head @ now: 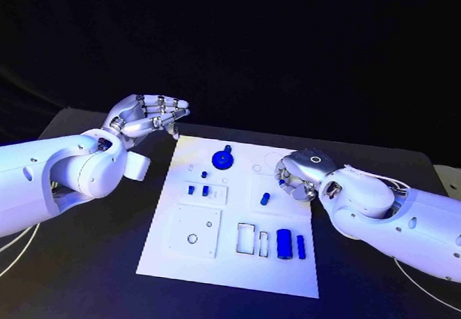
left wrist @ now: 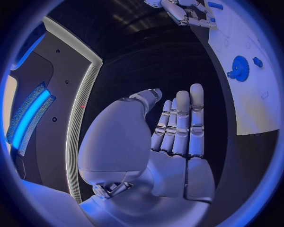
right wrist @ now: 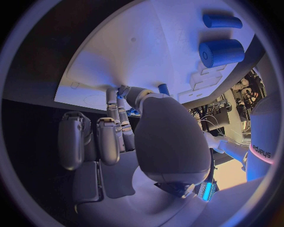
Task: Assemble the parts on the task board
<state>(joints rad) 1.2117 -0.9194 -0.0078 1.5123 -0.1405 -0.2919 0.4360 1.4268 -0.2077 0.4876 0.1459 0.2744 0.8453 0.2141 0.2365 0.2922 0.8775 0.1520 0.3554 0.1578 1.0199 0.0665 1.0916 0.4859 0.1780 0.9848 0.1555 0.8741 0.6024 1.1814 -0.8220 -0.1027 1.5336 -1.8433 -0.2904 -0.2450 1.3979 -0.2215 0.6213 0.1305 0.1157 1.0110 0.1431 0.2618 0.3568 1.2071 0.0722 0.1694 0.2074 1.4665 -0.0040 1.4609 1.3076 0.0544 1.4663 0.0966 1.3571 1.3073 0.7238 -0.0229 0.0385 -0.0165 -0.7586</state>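
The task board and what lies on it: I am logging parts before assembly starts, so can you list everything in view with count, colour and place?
Table: one, black, under everything.
Task board: one, white, middle of the table.
Gear: one, blue, far end of the board.
Thick cylinder: one, blue, near right part of the board.
Thin cylinder: one, blue, right beside the thick cylinder.
Small pegs: at least two, blue, left of the board's middle.
Small piece: one, blue, near the right hand.
Left hand: silver, holding nothing, left of the board's far end.
Right hand: silver, over the board's right edge; contents unclear.
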